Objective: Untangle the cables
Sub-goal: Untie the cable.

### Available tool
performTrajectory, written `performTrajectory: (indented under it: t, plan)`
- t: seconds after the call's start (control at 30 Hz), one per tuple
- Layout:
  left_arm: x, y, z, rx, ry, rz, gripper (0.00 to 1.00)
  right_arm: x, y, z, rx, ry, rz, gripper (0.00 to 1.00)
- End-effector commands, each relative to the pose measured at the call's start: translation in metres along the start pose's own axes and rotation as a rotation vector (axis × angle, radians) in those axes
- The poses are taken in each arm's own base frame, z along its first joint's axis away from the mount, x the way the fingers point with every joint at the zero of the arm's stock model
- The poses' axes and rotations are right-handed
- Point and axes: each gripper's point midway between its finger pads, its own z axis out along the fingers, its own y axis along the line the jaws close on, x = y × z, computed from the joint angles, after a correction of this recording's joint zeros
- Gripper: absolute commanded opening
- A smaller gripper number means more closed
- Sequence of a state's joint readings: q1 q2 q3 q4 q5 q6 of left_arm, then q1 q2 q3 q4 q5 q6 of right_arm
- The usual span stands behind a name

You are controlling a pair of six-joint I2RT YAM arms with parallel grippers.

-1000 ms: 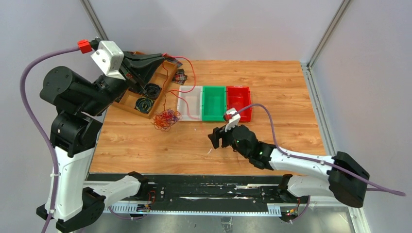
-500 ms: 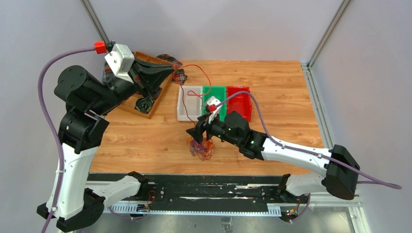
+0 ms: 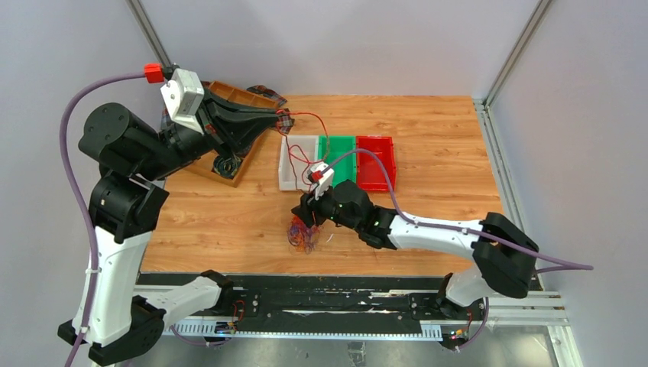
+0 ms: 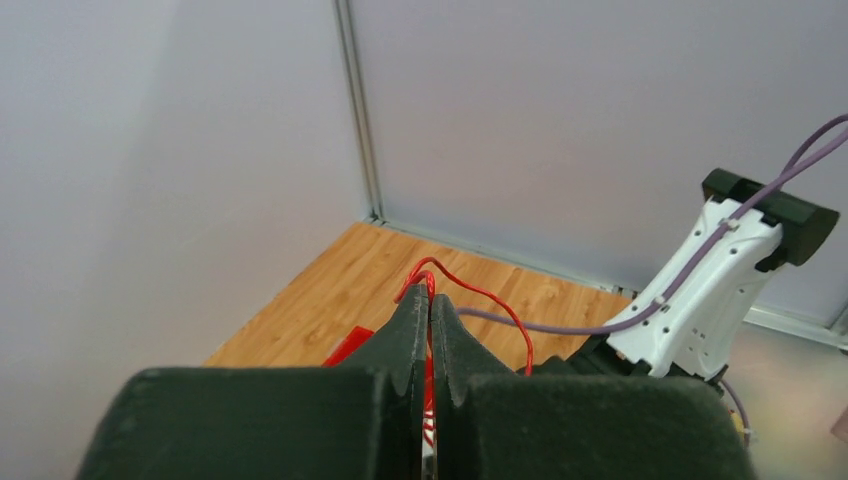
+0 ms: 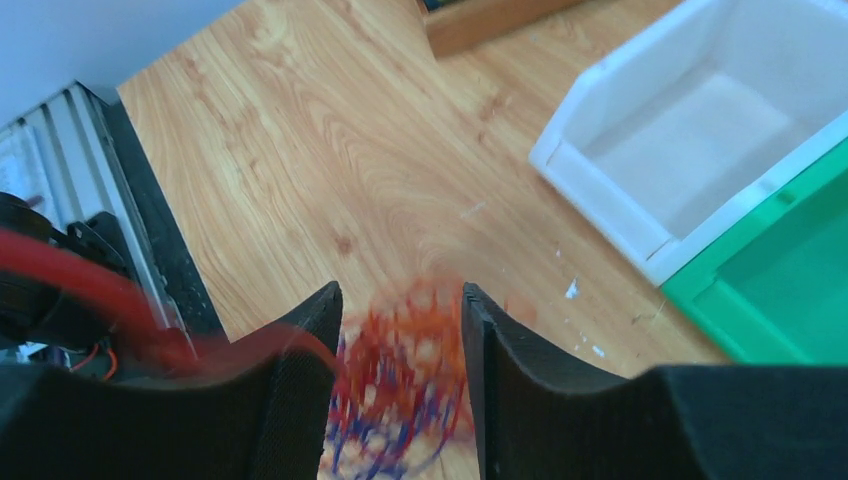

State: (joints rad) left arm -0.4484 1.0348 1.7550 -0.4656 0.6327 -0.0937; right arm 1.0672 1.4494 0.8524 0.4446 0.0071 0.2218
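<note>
The cables are a small tangle of red, orange and purple wires hanging above the wooden table near its front edge, blurred in the right wrist view. My right gripper hangs just over the tangle. Its jaws stand apart on either side, with the wires filling most of the gap. One red wire runs from the tangle up across the white bin to my left gripper. That gripper is raised at the back left and is shut on this wire, which loops out at its tips.
White, green and red bins stand in a row behind the tangle. A wooden tray holding black coiled bundles sits at the back left, under the left arm. Plaid items lie beside it.
The tangle has moved from beside the white bin to near the front edge. My right gripper came over it and its jaws narrowed. My left gripper sank slightly with the red wire.
</note>
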Motion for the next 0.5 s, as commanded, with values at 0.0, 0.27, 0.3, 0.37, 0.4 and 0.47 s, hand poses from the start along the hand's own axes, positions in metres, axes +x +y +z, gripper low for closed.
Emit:
performTrajectory:
  t: [0.0,0.27,0.3,0.37,0.4,0.47]
  plan:
    - [-0.036,-0.018,-0.005,0.059,-0.094,0.016,0.0,0.038,0.0,0.013,0.007,0.06,0.043,0.45]
    - [-0.052,-0.025,-0.011,0.068,-0.121,0.014,0.0,0.087,-0.013,0.025,0.055,0.152,0.07,0.38]
    - [-0.056,-0.025,-0.012,0.065,-0.128,0.023,0.0,0.092,-0.015,0.024,0.065,0.158,0.07,0.38]
    - [-0.069,-0.026,-0.015,0.057,-0.156,0.046,0.0,0.102,-0.022,0.021,0.097,0.17,0.071,0.38]
    - [-0.08,-0.027,-0.017,0.052,-0.18,0.067,0.0,0.106,-0.026,0.019,0.113,0.176,0.072,0.38]
    - [-0.097,-0.026,-0.019,0.033,-0.222,0.104,0.0,0.12,-0.034,0.013,0.145,0.199,0.075,0.38]
